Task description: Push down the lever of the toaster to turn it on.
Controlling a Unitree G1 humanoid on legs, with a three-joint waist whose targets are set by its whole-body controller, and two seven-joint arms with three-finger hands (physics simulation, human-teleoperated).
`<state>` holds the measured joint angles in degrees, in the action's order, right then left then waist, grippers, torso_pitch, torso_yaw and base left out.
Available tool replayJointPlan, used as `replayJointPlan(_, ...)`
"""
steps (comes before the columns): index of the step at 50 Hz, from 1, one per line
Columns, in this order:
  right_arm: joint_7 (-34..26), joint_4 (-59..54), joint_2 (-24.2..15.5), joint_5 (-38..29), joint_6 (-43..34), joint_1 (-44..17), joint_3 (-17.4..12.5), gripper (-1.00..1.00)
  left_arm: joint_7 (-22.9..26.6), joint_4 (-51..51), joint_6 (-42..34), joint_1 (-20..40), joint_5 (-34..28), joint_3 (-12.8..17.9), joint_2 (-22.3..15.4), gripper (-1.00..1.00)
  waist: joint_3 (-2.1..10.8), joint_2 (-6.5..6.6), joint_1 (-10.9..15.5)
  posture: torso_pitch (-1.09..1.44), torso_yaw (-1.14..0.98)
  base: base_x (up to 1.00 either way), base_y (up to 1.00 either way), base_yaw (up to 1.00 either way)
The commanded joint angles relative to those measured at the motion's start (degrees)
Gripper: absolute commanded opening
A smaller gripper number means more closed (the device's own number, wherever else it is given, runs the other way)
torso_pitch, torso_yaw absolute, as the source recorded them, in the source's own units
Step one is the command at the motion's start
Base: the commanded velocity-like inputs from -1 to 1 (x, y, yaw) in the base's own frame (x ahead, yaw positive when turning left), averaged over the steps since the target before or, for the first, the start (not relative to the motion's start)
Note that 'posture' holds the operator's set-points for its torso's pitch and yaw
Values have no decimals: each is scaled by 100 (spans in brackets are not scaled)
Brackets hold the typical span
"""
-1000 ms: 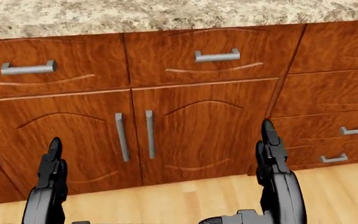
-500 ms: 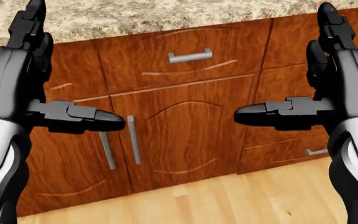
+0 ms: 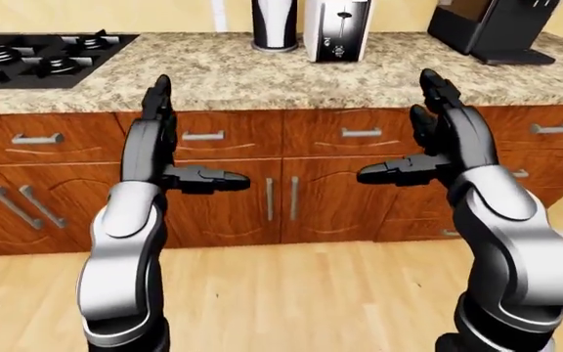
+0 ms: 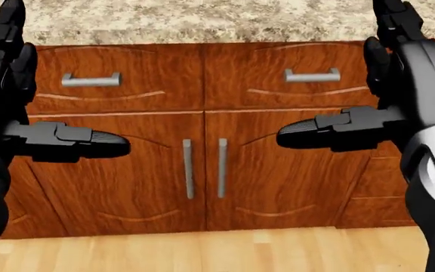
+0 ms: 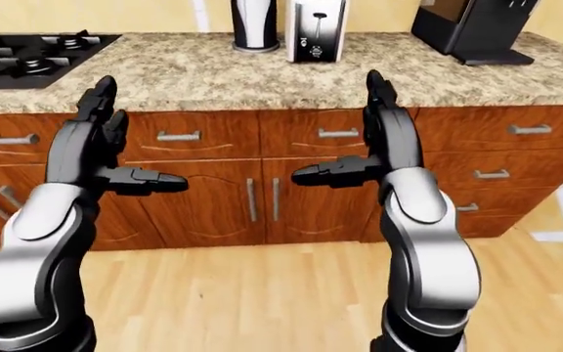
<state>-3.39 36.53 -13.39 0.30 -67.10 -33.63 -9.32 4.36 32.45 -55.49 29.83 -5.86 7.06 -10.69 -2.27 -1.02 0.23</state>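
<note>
A white toaster stands on the granite counter at the top of the left-eye view, with a dark lever slot on its near face. Both my hands are raised in front of the cabinets, well short of the toaster and below it. My left hand is open, fingers pointing up and thumb pointing right. My right hand is open too, mirrored, with its thumb pointing left. Neither hand touches anything. The head view shows only the counter's edge and the cabinets; the toaster is out of it.
A black gas hob lies at the counter's left. A black and white cylinder stands just left of the toaster, and a black coffee machine at the right. Wooden drawers and doors with metal handles stand under the counter, above a plank floor.
Both hands have risen from the bottom of the head view to counter height and stayed open. The camera has shifted: the cabinet doors now sit centred and level.
</note>
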Motion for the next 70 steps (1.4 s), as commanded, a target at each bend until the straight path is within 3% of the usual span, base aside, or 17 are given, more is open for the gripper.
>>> replayJointPlan(1, 2, 248, -60, -22, 99, -141, -14, 100, -27, 273, 189, 137, -24, 48, -39, 100, 208, 67, 5, 0, 0, 24, 0, 0)
replayJointPlan(6, -60, 96, -35, -130, 223, -128, 100, 100, -45, 263, 190, 125, 26, 100, -62, 100, -22, 72, 6, 0, 0, 41, 0, 0)
replayJointPlan(10, -139, 341, -85, -181, -38, -187, 52, 100, -71, 287, 274, 9, -50, -14, -14, 100, 106, -349, 33, 0, 0, 43, 0, 0)
replayJointPlan(11, -135, 301, -64, -203, 23, -155, 79, 100, -80, 292, 280, 9, -59, -27, 17, 100, 10, -136, -1, 0, 0, 42, 0, 0)
replayJointPlan(13, -139, 293, -30, -258, 74, -115, 143, 100, -66, 352, 161, 94, -67, -34, 28, 100, 19, -244, 26, 0, 0, 43, 0, 0)
replayJointPlan(19, -197, 206, 27, -291, 181, -71, 106, 100, -39, 383, 103, 140, -89, -7, -14, 100, 13, 22, -35, 0, 0, 42, 0, 0)
replayJointPlan(23, -213, 243, 17, -310, 112, -112, 113, 100, -27, 392, 105, 135, -94, -9, -8, 100, 171, 552, -107, 0, 0, 42, 0, 0)
replayJointPlan(26, -217, 223, 27, -326, 121, -118, 134, 100, -7, 440, 68, 127, -96, 5, -20, 100, -15, 522, -38, 0, 0, 42, 0, 0)
replayJointPlan(33, -243, 312, -5, -323, -49, -217, 108, 100, 48, 571, -182, 296, -79, 71, -128, 100, 25, 197, 99, 0, 0, 42, 0, 0)
replayJointPlan(37, -265, 373, -24, -331, -141, -245, 89, 100, 73, 563, -206, 344, -57, 148, -179, 100, 153, -251, 143, 0, 0, 43, 0, 0)
replayJointPlan(45, -292, 468, 31, -299, -95, -120, 44, 100, 67, 612, -229, 323, -103, 51, -167, 100, -95, -87, -24, 0, 0, 37, 0, 0)
replayJointPlan(48, -281, 466, 30, -260, -95, -146, 59, 100, 92, 626, -241, 291, -114, 71, -162, 100, -8, -40, -41, 0, 0, 0, 0, 0)
replayJointPlan(50, -269, 474, 22, -247, -130, -178, 54, 100, 119, 651, -291, 330, -92, 131, -191, 100, 75, 238, -27, 0, 0, 0, 0, 0)
replayJointPlan(56, -288, 554, -34, -216, -217, -184, 36, 100, 134, 786, -418, 340, -81, 147, -223, 100, 52, 283, -42, 0, 0, 0, 0, 0)
replayJointPlan(60, -273, 546, -62, -236, -352, -206, 56, 100, 120, 819, -417, 302, -66, 119, -196, 100, 158, 154, 4, 0, 0, 6, 0, 0)
replayJointPlan(64, -286, 532, -62, -242, -369, -248, 66, 100, 165, 988, -641, 389, -65, 157, -263, 100, -121, -303, 14, 0, 0, 48, 0, 0)
replayJointPlan(70, -304, 420, -57, -256, -372, -357, 115, 100, 156, 887, -641, 467, -105, 80, -267, 100, 10, -88, 9, 0, 0, 51, 0, 0)
